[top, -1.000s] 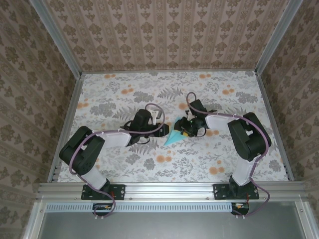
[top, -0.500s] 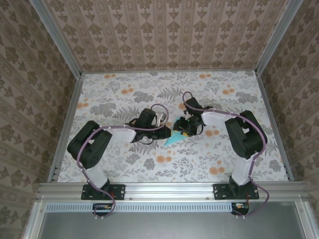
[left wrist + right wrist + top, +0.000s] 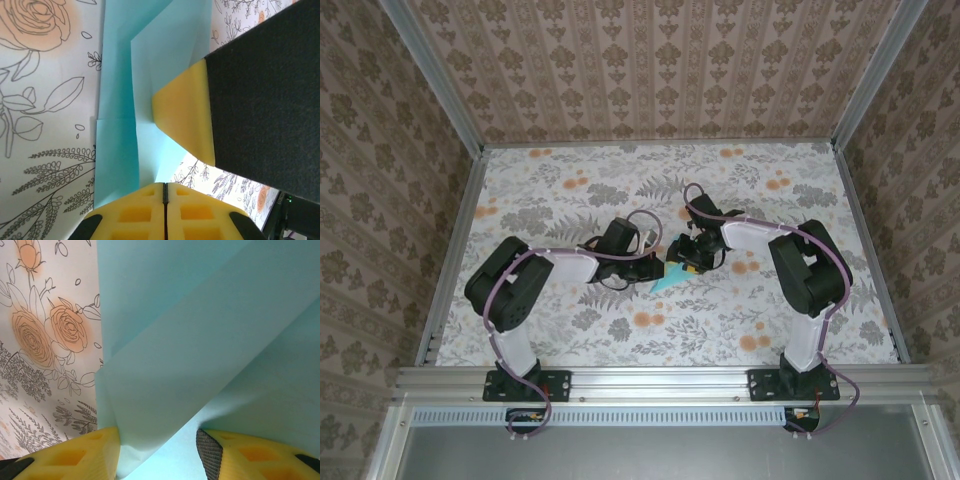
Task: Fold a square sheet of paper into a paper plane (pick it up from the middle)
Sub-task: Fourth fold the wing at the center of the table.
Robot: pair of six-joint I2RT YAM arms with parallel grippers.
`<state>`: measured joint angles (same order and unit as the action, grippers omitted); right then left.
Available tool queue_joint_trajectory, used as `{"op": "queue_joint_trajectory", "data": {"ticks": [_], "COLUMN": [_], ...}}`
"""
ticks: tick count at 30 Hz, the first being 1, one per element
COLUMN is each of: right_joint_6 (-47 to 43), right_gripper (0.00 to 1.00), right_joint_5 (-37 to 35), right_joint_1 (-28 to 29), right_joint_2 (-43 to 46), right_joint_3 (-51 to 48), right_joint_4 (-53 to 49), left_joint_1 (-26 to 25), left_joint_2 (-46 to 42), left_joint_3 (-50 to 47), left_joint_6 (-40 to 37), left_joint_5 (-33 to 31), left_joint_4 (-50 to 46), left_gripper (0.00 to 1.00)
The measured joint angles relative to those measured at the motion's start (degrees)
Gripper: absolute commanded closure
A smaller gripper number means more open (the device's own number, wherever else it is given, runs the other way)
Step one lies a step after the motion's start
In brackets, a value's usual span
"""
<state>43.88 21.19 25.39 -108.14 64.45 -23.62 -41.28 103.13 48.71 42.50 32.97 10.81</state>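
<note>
Turquoise square sheet of paper [image 3: 666,278], part-folded, lies mid-bench [image 3: 560,190] btw both arms. Left gripper [image 3: 165,192]: fingers together at sheet edge, prob. flattening crease; pinch on paper not confirmable. Right gripper [image 3: 157,450]: fingers apart, straddling raised flap, prob. to steady fold.

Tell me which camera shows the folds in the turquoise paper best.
Left wrist: the paper lies spread out, its layers and creases plain. Right wrist shows one raised flap close up; top external shows a small turquoise wedge.

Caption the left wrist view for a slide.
Left jaws shut at the near edge of the folded paper, a right pad over its crease, floral table beneath.
</note>
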Motion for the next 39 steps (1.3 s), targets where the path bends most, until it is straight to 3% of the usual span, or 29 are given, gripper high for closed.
{"op": "queue_joint_trajectory", "data": {"ticks": [6, 17, 39], "right_joint_6": [0.0, -0.3, -2.2], "right_gripper": [0.54, 0.50, 0.58], "right_joint_5": [0.0, 0.5, 1.5], "right_joint_1": [0.0, 0.0, -0.5], "right_joint_2": [-0.2, 0.8, 1.1], "right_joint_3": [0.1, -1.2, -2.4], "right_joint_4": [-0.4, 1.6, 2.5], "left_joint_1": [0.0, 0.0, 0.2], "left_joint_2": [0.3, 1.9, 1.8], "left_joint_3": [1.3, 2.2, 2.2], "left_joint_6": [0.0, 0.0, 0.0], "left_joint_5": [-1.5, -2.9, -3.7], "left_joint_4": [-2.8, -5.1, -6.2], "left_gripper": [0.98, 0.99, 0.97]}}
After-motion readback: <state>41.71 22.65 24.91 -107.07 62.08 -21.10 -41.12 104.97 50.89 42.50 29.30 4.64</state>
